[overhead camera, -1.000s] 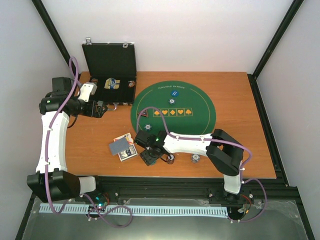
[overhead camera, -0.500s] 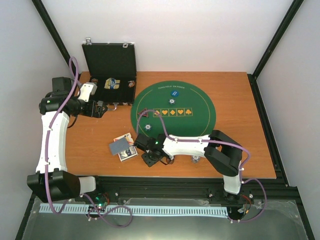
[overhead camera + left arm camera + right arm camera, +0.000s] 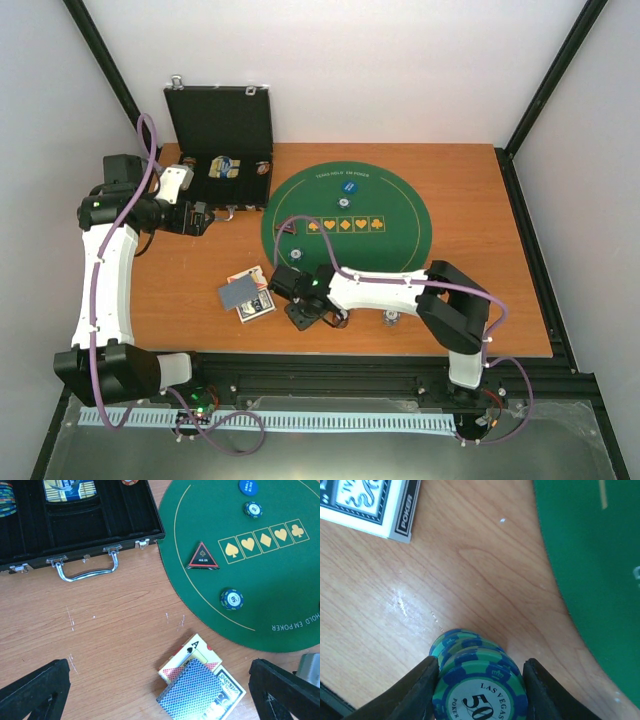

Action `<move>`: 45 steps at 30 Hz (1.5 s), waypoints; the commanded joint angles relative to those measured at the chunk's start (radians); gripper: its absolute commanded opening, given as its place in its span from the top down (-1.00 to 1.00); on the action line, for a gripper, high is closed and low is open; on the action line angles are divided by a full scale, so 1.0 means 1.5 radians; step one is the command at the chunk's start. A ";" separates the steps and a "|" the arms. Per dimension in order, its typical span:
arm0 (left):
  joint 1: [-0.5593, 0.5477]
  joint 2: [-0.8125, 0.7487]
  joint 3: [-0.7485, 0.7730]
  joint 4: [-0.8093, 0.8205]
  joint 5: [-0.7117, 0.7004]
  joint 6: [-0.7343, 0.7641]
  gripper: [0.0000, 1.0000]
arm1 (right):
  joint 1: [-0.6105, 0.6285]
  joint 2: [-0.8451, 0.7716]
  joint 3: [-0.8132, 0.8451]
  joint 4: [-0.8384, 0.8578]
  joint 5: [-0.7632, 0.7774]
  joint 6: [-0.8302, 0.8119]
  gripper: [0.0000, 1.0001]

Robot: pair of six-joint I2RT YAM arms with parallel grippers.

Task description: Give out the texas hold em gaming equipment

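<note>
Several visible poker chips [image 3: 479, 692]: green-blue stack, lower centre of wrist view, on wood [image 3: 485, 570] beside green mat [image 3: 600, 555].
Right gripper [image 3: 481, 677]: jaws clamped on stack's sides.
Left gripper [image 3: 204, 219]: wide open, upper left, near black case [image 3: 222, 125].
Advice: lift straight, grip level, so none slips.

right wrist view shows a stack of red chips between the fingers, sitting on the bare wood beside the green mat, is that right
Not quite. The stack of chips between the fingers of the right gripper is green with blue stripes, not red, as the right wrist view shows. It does sit on the bare wood beside the green mat.
</note>
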State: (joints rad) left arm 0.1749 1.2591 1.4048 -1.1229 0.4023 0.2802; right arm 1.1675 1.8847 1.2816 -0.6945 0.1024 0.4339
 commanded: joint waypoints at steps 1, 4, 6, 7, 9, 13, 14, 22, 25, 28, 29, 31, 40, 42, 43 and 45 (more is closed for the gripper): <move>0.004 -0.013 0.017 -0.005 0.000 -0.008 -1.00 | -0.010 -0.057 0.032 -0.036 0.045 -0.009 0.54; 0.004 -0.012 0.017 -0.006 0.000 -0.008 -1.00 | -0.042 -0.082 0.021 -0.043 0.043 -0.015 0.54; 0.004 -0.012 0.019 -0.006 0.000 -0.007 -1.00 | -0.062 -0.097 0.012 -0.046 0.045 -0.023 0.54; 0.004 -0.012 0.018 -0.006 0.000 -0.007 -1.00 | -0.074 -0.104 0.008 -0.048 0.046 -0.027 0.54; 0.005 -0.013 0.018 -0.006 0.000 -0.007 -1.00 | -0.104 -0.116 -0.006 -0.046 0.047 -0.035 0.54; 0.005 -0.013 0.018 -0.007 0.000 -0.006 -1.00 | -0.189 -0.132 -0.047 -0.025 0.035 -0.054 0.54; 0.005 -0.013 0.018 -0.007 0.000 -0.006 -1.00 | -0.207 -0.133 -0.055 -0.019 0.035 -0.058 0.54; 0.005 -0.012 0.025 -0.012 -0.004 -0.001 -1.00 | -0.305 -0.087 -0.089 0.030 0.015 -0.079 0.56; 0.004 -0.011 0.028 -0.012 -0.006 0.000 -1.00 | -0.322 -0.068 -0.083 0.042 0.006 -0.083 0.56; 0.005 -0.010 0.029 -0.012 -0.007 0.001 -1.00 | -0.332 -0.045 -0.076 0.050 0.002 -0.088 0.56; 0.005 -0.010 0.027 -0.012 -0.009 0.001 -1.00 | -0.336 -0.038 -0.075 0.052 0.001 -0.089 0.56; 0.004 -0.011 0.027 -0.012 -0.010 0.003 -1.00 | -0.342 -0.023 -0.073 0.057 0.000 -0.093 0.57; 0.005 -0.007 0.026 -0.010 -0.009 0.005 -1.00 | -0.366 0.011 -0.064 0.068 0.002 -0.106 0.57; 0.005 -0.006 0.026 -0.010 -0.010 0.005 -1.00 | -0.368 0.014 -0.060 0.065 0.002 -0.108 0.57; 0.005 -0.005 0.026 -0.009 -0.011 0.005 -1.00 | -0.368 0.016 -0.058 0.065 0.002 -0.109 0.57; 0.005 -0.004 0.026 -0.010 -0.010 0.006 -1.00 | -0.369 0.019 -0.057 0.062 0.002 -0.109 0.57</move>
State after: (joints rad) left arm 0.1749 1.2583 1.4063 -1.1236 0.3889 0.2813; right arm 0.6319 1.8778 1.1828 -0.6128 0.0875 0.2844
